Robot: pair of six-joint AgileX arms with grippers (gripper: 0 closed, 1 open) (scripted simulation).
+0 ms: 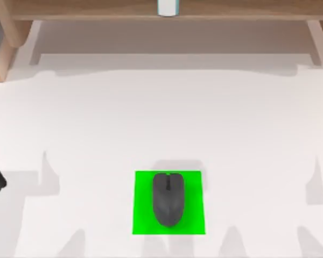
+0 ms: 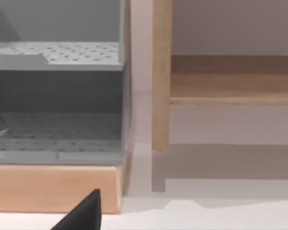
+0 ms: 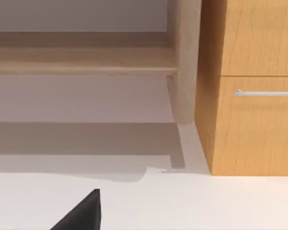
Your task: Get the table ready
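mouse (image 1: pixel 168 199) on green square | wooden shelf (image 1: pixel 97 11) | drawer cabinet (image 3: pixel 259 86)

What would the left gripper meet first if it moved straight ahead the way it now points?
Probably the light-brown wooden base carrying the grey perforated rack, straight ahead of the left gripper's dark fingertip. Bare white table lies between; depth is unclear.

The bench (image 1: pixel 97 123) was plain white with one bright green square (image 1: pixel 142 215); the computer mouse (image 1: pixel 168 199) was dark grey; the shelf unit (image 1: pixel 247 12) was light-brown wood.
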